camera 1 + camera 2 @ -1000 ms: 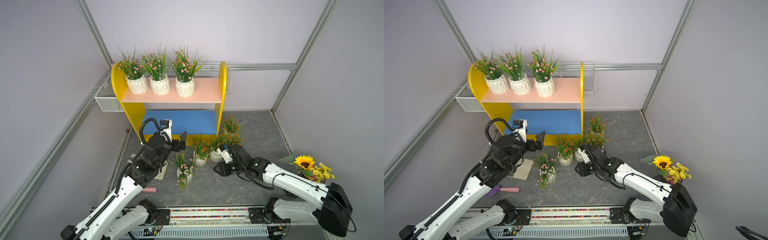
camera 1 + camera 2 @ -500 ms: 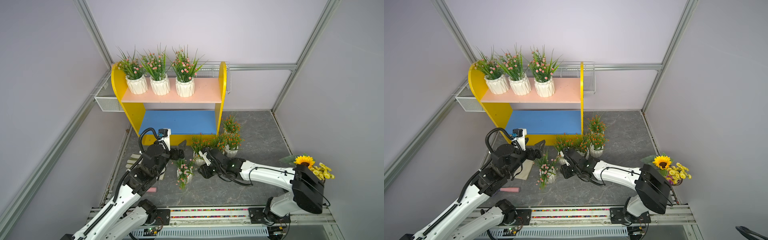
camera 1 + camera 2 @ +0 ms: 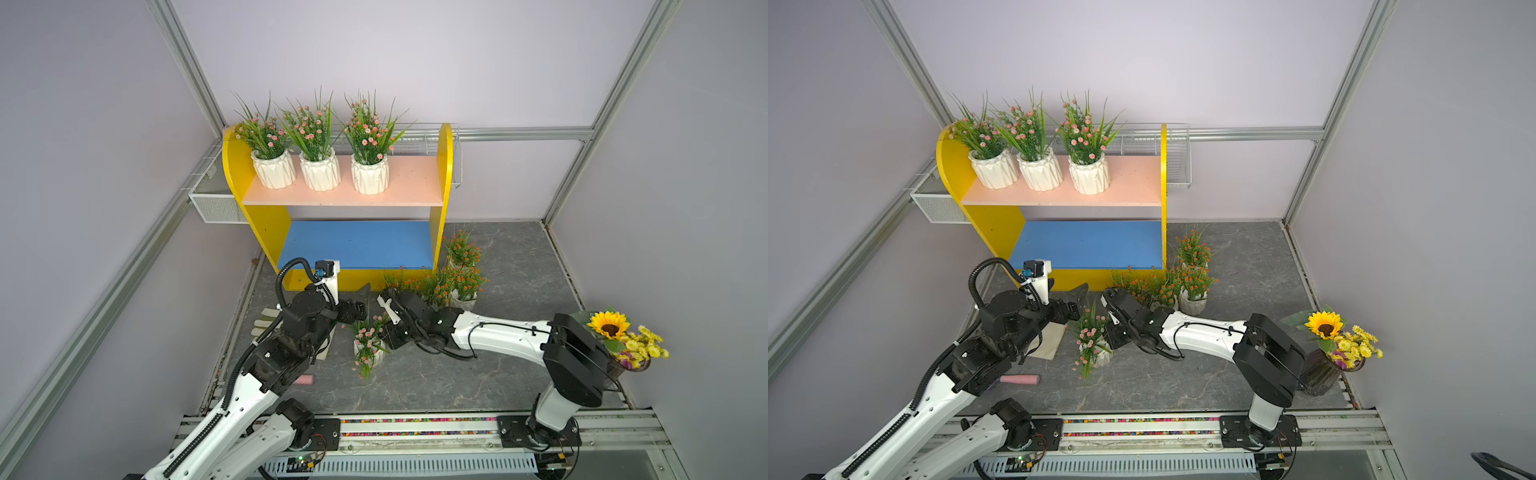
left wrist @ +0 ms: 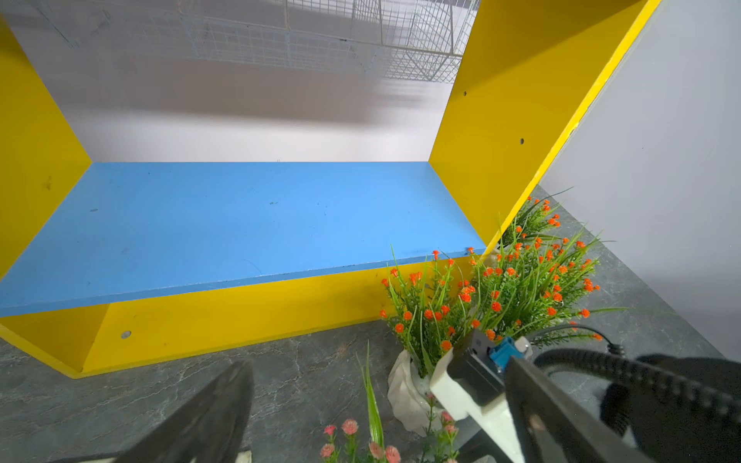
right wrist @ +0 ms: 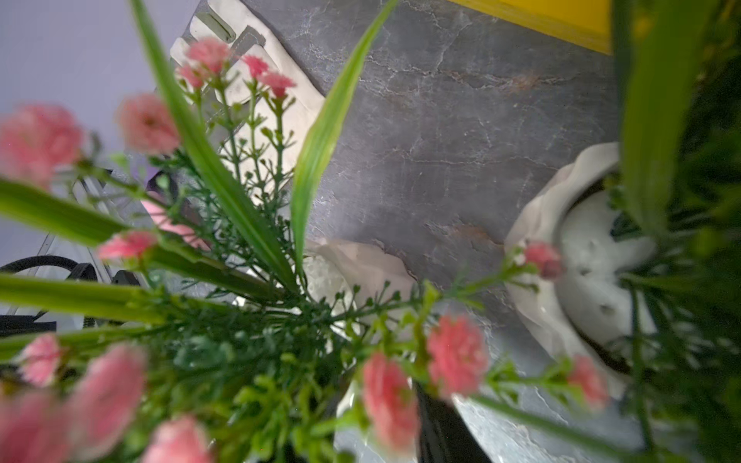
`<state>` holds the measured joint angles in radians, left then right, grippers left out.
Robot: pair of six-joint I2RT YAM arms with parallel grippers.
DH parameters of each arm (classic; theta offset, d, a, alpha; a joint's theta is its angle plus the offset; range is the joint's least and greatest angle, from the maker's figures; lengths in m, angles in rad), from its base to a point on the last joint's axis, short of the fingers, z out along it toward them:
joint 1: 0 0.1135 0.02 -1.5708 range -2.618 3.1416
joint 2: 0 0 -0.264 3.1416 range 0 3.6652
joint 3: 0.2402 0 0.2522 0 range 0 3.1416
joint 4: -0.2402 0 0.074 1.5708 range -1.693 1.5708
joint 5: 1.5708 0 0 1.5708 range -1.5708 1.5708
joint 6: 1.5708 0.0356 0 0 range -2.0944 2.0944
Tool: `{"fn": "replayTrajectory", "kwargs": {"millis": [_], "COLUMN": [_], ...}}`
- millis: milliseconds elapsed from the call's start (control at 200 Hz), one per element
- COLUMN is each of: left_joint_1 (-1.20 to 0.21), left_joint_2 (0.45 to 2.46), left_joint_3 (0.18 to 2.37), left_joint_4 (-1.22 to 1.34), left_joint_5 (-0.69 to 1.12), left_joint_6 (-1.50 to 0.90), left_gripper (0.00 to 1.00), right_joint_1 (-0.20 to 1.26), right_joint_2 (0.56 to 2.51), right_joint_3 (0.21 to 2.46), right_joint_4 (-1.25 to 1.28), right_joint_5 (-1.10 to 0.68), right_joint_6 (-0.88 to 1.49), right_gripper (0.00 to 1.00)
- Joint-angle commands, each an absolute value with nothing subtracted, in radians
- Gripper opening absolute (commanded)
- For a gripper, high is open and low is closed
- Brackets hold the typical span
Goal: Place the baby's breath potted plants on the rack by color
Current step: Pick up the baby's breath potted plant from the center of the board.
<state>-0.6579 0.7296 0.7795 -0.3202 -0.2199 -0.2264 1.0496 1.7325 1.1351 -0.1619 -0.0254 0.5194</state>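
1. The rack [image 3: 235, 166] stands at the far edge of the grey surface [image 3: 519, 266], close to its far left corner.
2. Three pink plants [image 3: 320, 168] stand upright in a row on the pink upper board [image 3: 411, 183], filling its left and middle part.
3. The fourth pink plant [image 3: 368, 347] is on the surface in front of the rack, between the two grippers.
4. The orange plants [image 3: 465, 284] stand in a tight group on the surface at the right front corner of the rack. One of them is farther back, just beside the right side panel.
5. The left gripper [image 4: 377, 366] hovers just left of the fourth pink plant and faces the blue lower board [image 4: 240, 216]. Its jaws are spread wide and hold nothing.
6. The right gripper [image 3: 384, 338] is against the pot of the fourth pink plant from the right. The blossoms fill its wrist view, but the jaws are partly open and still closing, and they do not grip the pot.
7. A sunflower bouquet [image 3: 609, 326] stands at the right edge of the surface, and a white glove [image 3: 266, 322] lies near the left edge.
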Motion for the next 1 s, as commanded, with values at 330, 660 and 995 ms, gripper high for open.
{"fn": "replayTrajectory", "kwargs": {"millis": [330,660,995], "left_joint_1": [-0.661,-0.661,-0.661], "left_joint_2": [0.691,0.676,0.66], "left_joint_3": [0.773,0.767,0.759], "left_joint_4": [-0.351,-0.362,-0.349], "left_joint_5": [-0.256,-0.264,-0.258], "left_joint_6": [-0.222,-0.227,-0.233], "left_gripper": [1.0,1.0,1.0], "right_joint_1": [1.09,1.096,1.079], "right_joint_2": [1.831,1.868,1.818], "right_joint_3": [1.211,1.266,1.296], "right_joint_4": [-0.225,-0.307,-0.378], "right_joint_5": [0.019,0.056,0.009], "right_joint_6": [0.512,0.497,0.45], "right_gripper": [0.31,0.2,0.12]}}
